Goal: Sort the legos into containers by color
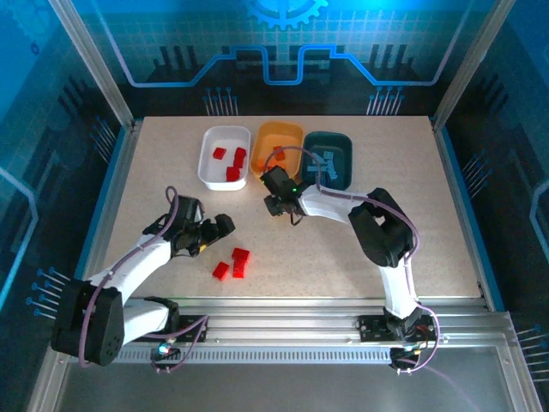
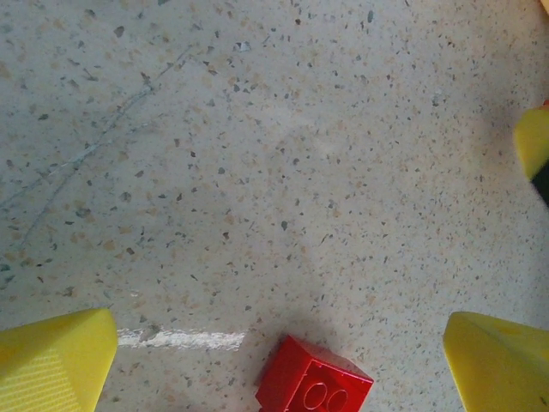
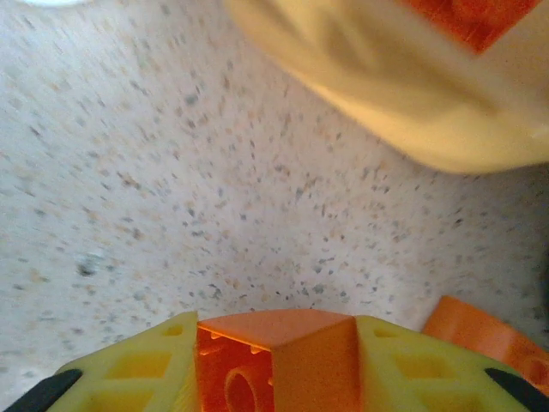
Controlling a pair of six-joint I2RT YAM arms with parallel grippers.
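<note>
From the wrist: my right gripper (image 3: 274, 343) clamps an orange brick (image 3: 287, 369) near the orange tub (image 3: 386, 94) wall. My left gripper (image 2: 276, 352) is spread wide near a red brick (image 2: 313, 388), with table (image 2: 257, 172) stretching beyond.

Left wrist view: the red brick (image 2: 313, 388) and the left gripper's (image 2: 279, 365) yellow fingertips (image 2: 51, 360) are cropped by the lower edge. Right wrist view: the orange tub (image 3: 386, 94) is blurred and cropped at the top. The orange brick (image 3: 274, 360) between the right gripper's (image 3: 274, 382) fingers runs off the bottom edge. A second orange piece (image 3: 480, 330) is cut off at the right.
</note>
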